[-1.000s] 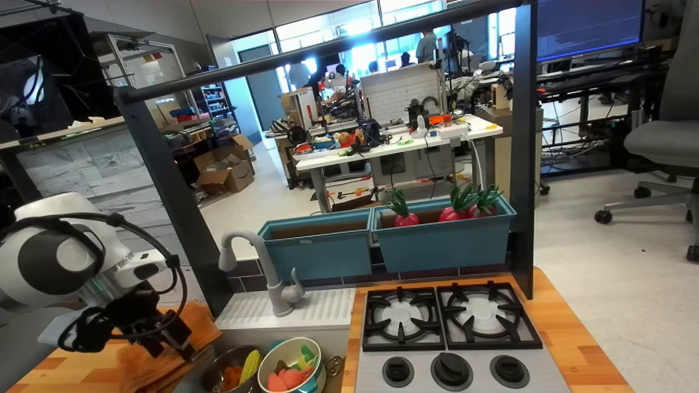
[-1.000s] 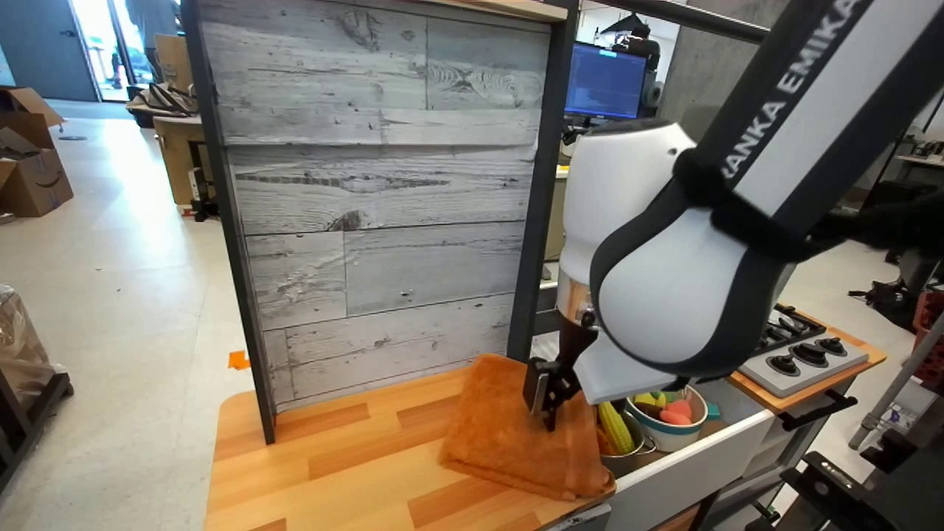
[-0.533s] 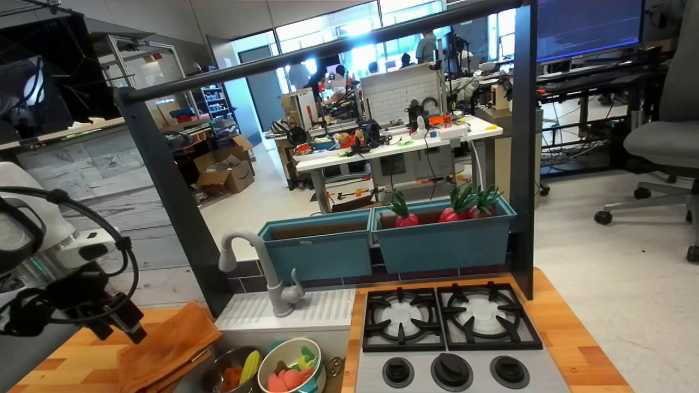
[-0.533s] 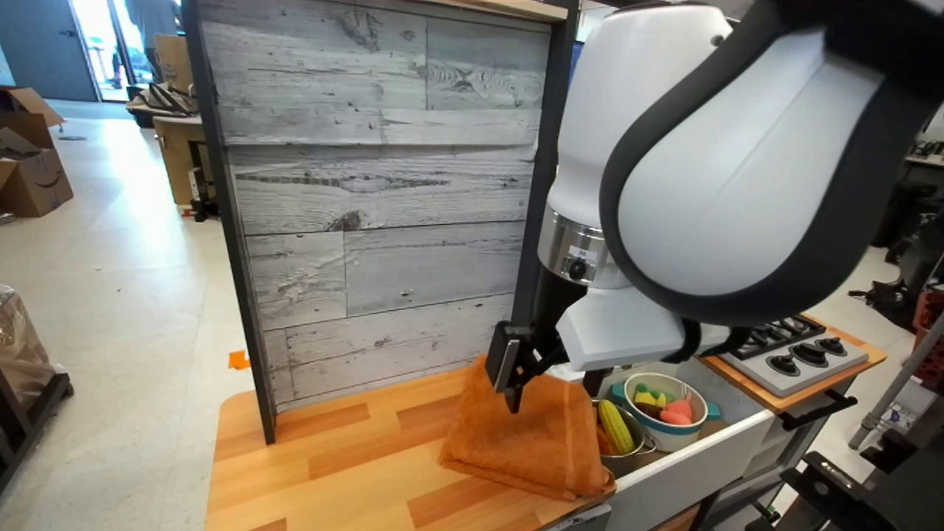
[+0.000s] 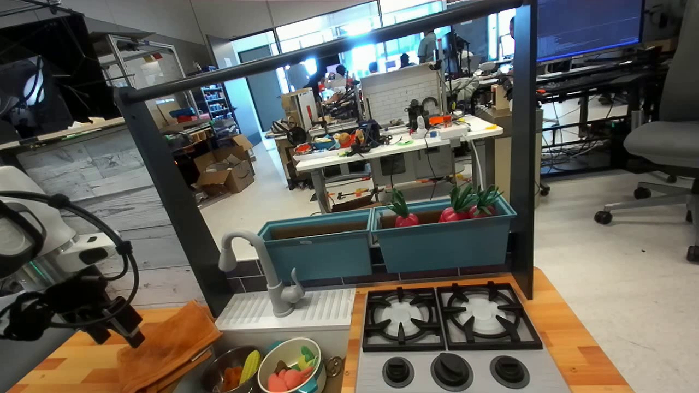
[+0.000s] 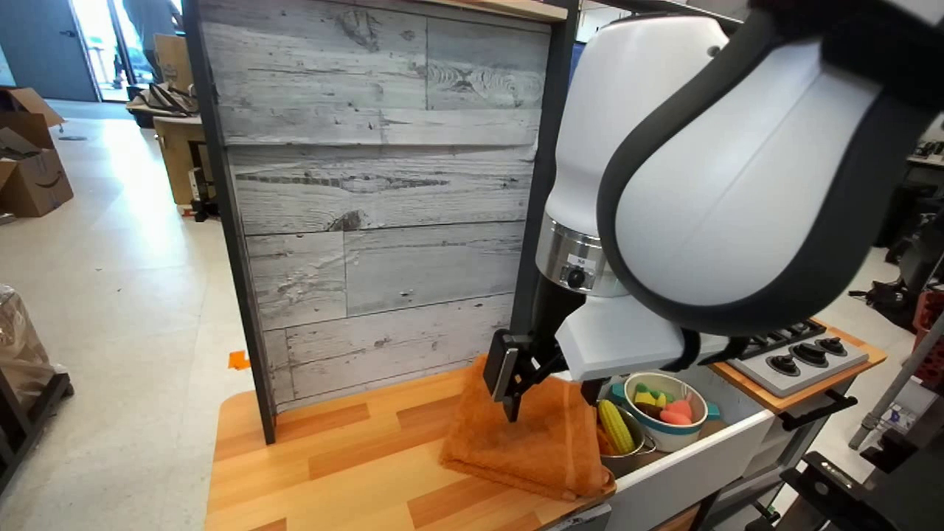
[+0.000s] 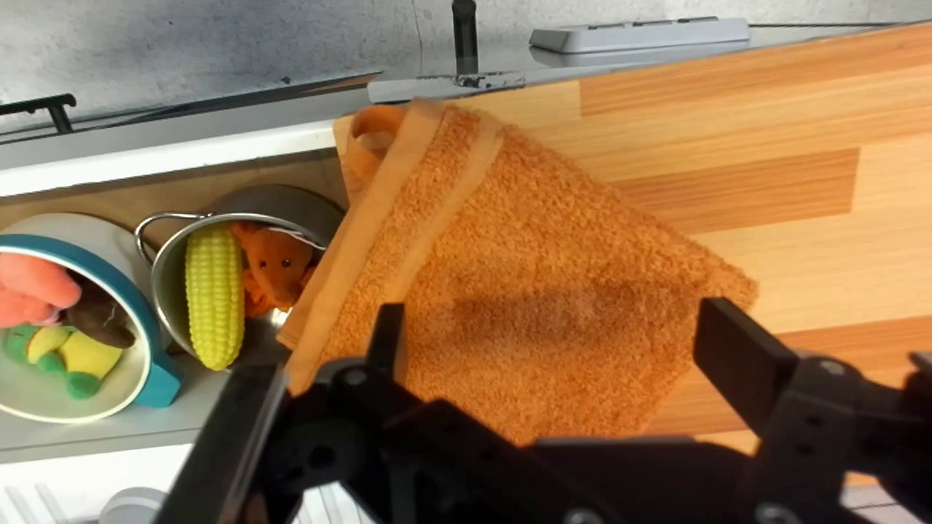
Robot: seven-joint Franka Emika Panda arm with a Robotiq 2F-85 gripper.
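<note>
My gripper stands wide open, with nothing between its fingers. It hangs above a folded orange towel, whose surface carries a dark shadow between the two fingertips. The towel lies on the wooden counter at the sink's edge, and shows in both exterior views, as the cloth below and right of the gripper in an exterior view. Beside the towel, a metal pot holds a yellow corn cob and an orange plush toy. A white and teal pot holds several soft toys.
A grey faucet rises behind the sink. Two teal planters stand behind, the right one with red radishes. A stove is to the right. A wood-pattern panel and dark post border the counter.
Over the last second my gripper has moved away from the sink, leftward in both exterior views, and risen somewhat. In the last half second it has dipped slightly. The towel and pots stay put.
</note>
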